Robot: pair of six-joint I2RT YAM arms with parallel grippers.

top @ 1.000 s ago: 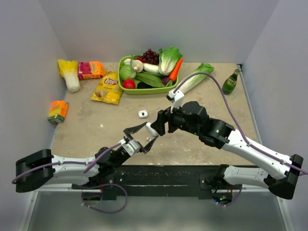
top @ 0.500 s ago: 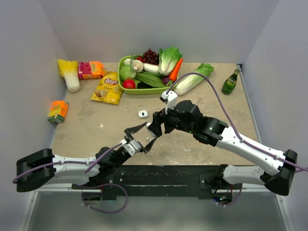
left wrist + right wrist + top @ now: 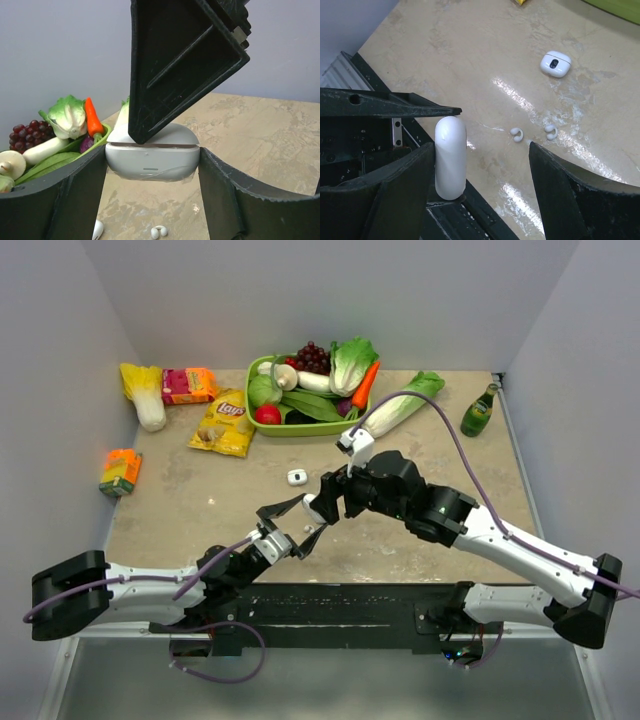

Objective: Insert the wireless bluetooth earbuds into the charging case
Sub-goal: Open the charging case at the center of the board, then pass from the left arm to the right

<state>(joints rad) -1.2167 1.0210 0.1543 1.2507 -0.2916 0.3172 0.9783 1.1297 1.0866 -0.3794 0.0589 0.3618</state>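
Gripping the white charging case in the left gripper, one black finger pressed on each end, at the centre of the left wrist frame. Held clear of the table, long side level, with a thin seam running across the front. Seen edge-on in the right wrist frame, at lower left, as an upright white oval.

Standing wide open with the right gripper, nothing between its jaws, fingers at the lower left and lower right of its own frame. Reaching down from the top of the left wrist frame with one of those fingers, its tip overlapping the lid of the case; contact impossible to tell.

Lying on the table, right of centre in the right wrist frame: two earbuds, just beside each other and outside the case. Further up and right, a smaller white case. At the top centre of the overhead frame, a green tray of vegetables
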